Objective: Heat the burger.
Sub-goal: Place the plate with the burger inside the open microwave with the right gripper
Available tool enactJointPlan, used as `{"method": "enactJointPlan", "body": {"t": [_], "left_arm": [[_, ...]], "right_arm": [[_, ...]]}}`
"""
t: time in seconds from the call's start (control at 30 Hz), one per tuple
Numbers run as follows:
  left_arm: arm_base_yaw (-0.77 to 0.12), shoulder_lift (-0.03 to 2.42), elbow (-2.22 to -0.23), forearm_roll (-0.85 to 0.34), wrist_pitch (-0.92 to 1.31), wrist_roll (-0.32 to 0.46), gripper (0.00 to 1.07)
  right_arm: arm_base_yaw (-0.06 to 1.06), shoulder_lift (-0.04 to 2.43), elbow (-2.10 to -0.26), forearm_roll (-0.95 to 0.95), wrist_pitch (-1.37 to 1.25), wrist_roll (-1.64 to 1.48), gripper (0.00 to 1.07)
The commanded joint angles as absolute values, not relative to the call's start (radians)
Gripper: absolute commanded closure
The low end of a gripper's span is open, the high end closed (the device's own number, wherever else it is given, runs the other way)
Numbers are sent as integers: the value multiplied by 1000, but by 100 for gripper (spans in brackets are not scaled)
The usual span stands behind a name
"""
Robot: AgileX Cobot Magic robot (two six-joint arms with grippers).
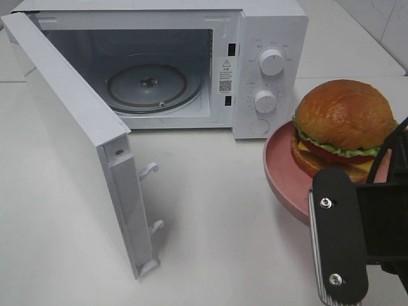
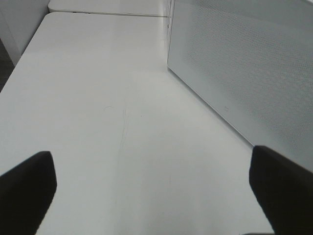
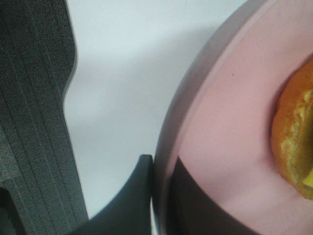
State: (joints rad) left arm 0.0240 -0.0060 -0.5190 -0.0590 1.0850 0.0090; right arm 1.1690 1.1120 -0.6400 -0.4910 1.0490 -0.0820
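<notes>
The right gripper (image 3: 160, 196) has its jaws clamped on the rim of the pink plate (image 3: 220, 127), seemingly raised, so the burger (image 1: 344, 118) sitting on it can go untouched into the open microwave (image 1: 271, 38). The left gripper (image 2: 151, 186), jaws wide apart and empty, hovers beside the door (image 1: 70, 134).

Glossy burger (image 1: 344, 115), matt smooth pink plate (image 1: 281, 171)

White matte table (image 1: 210, 217) extends beneath the right gripper (image 3: 164, 196); pale tiled wall (image 1: 386, 22) stands beyond it. Lighting diffuse.
</notes>
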Motion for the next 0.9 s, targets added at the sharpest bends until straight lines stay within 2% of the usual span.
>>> {"method": "enactJointPlan", "body": {"t": [0.03, 0.53, 0.9], "left_arm": [[20, -21, -517, -56, 1072, 9, 7], [20, -21, -517, -56, 1072, 9, 7], [20, -21, -517, -56, 1072, 9, 7]], "right_arm": [[1172, 1104, -643, -551, 1010, -152, 107], [1161, 1105, -643, -546, 882, -340, 107], [943, 1109, -643, -482, 699, -603, 107]]}}
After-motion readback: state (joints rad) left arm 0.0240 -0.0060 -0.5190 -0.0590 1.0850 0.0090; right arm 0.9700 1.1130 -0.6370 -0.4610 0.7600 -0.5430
